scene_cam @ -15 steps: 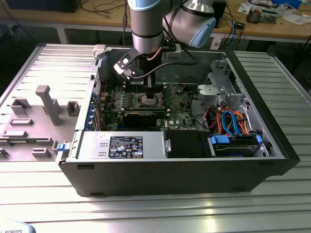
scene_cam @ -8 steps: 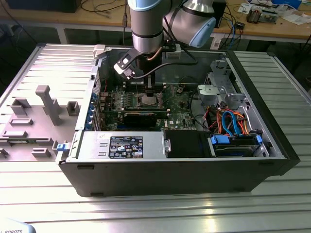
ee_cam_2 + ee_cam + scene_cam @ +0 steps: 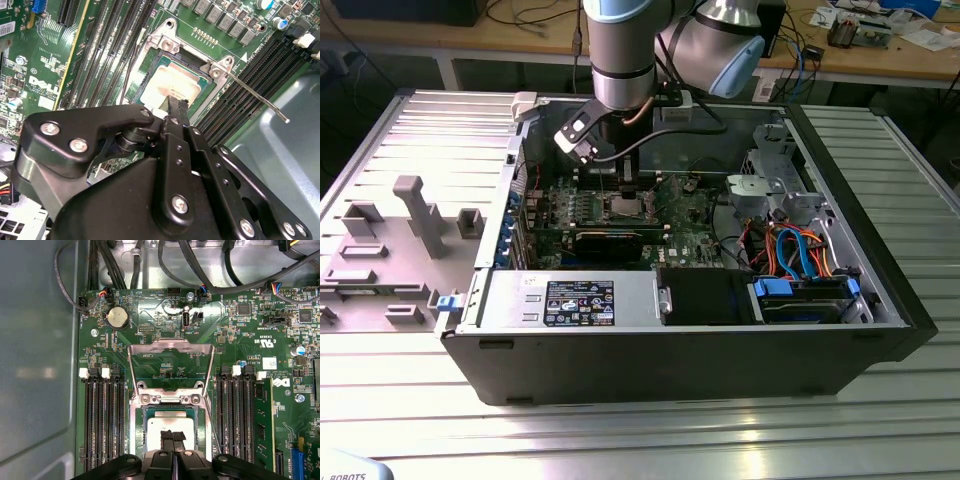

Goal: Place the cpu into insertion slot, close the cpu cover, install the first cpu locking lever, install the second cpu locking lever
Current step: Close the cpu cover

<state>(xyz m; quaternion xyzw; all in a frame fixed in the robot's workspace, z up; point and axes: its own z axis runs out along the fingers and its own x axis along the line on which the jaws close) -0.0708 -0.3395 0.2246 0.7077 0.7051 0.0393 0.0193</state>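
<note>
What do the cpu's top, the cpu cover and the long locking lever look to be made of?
The cpu has a metal top, dull silvery-grey with a pale smeared patch. The cpu cover looks like thin sheet metal, bright silvery with edges catching light, probably steel. The locking lever is a thin bent metal rod with a shiny finish; the alloy cannot be told.

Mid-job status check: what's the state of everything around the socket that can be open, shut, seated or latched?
cpu: lying in the insertion slot.
insertion slot: occupied by the cpu, uncovered.
cpu cover: open, tipped back clear of the slot.
locking lever: unlatched, sticking out away from the slot.
gripper: shut, tips at the cpu's top.
computer case: side open, board exposed.
</note>
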